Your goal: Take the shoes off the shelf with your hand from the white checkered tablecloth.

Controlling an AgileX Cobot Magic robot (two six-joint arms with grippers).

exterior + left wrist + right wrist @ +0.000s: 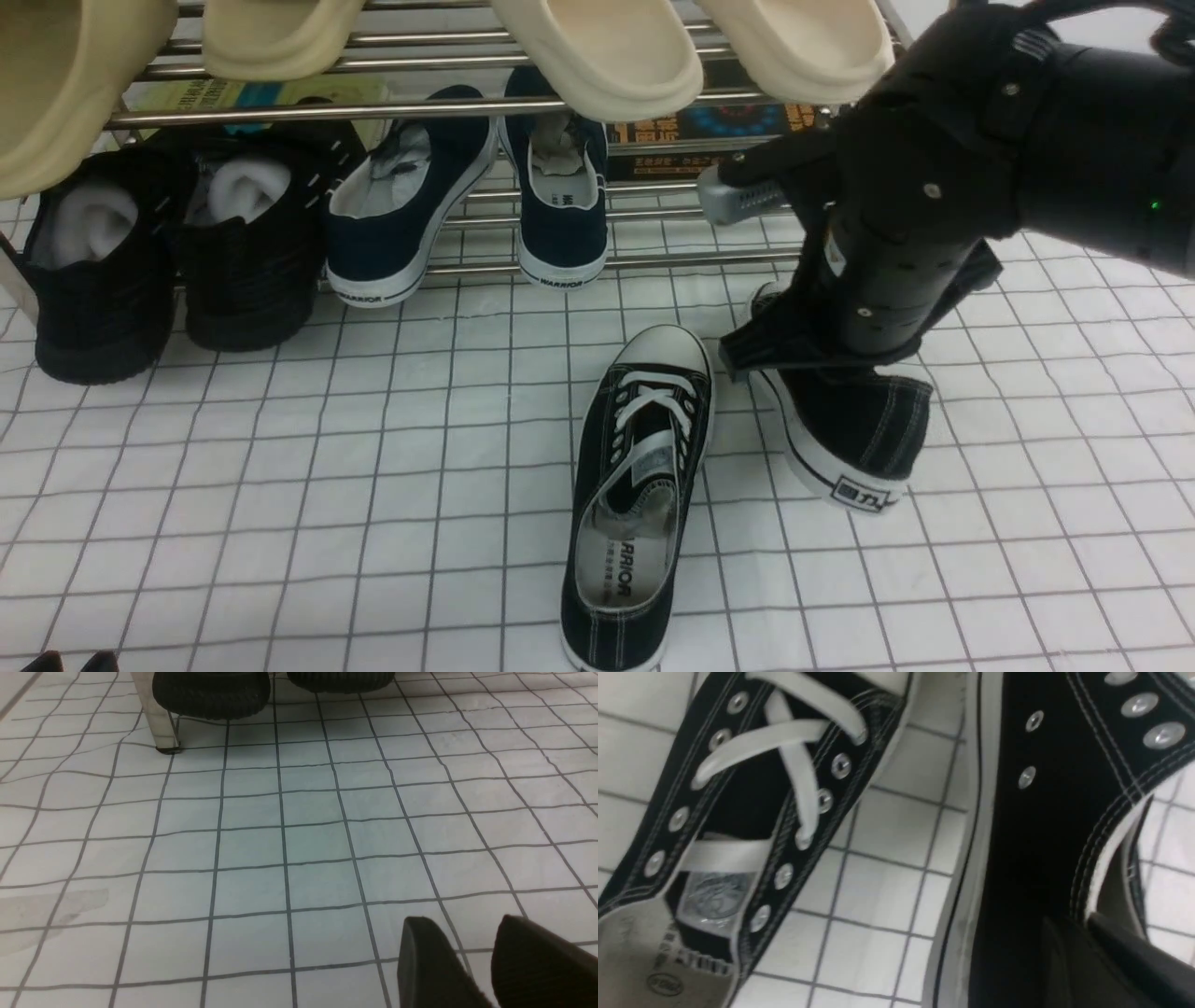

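- Since the shoes [644, 448] are both found off the shelf [560, 266], one on the white checkered tablecloth [280, 485] and the other held just above it, the task is judged to be at its closing step.
- One shoe, the free shoe [635, 523], is seen lying flat on the cloth with its toe toward the rack; nothing touches it.
- Just beside it hangs the held shoe [864, 429], heel toward the camera. Its toe end is hidden behind the arm, so clearance from the lowest rod cannot be confirmed.
- At the held shoe's collar the right gripper [761, 359] is placed. In the right wrist view its fingers [1064, 961] are seen drawn together across the side wall, one outside on the canvas and one at the lining.
- Well apart from the shoes, low over bare cloth, the left gripper [476, 963] is found with its fingers slightly parted and nothing between them.
- Navy plimsolls [411, 215], black chunky shoes [103, 280] and cream slippers [607, 56] are noted on the rack, untouched.
- For the next move it is advised that the sole be settled on the cloth, the pinch be released, and the arm be raised straight up so that the collar is not dragged.
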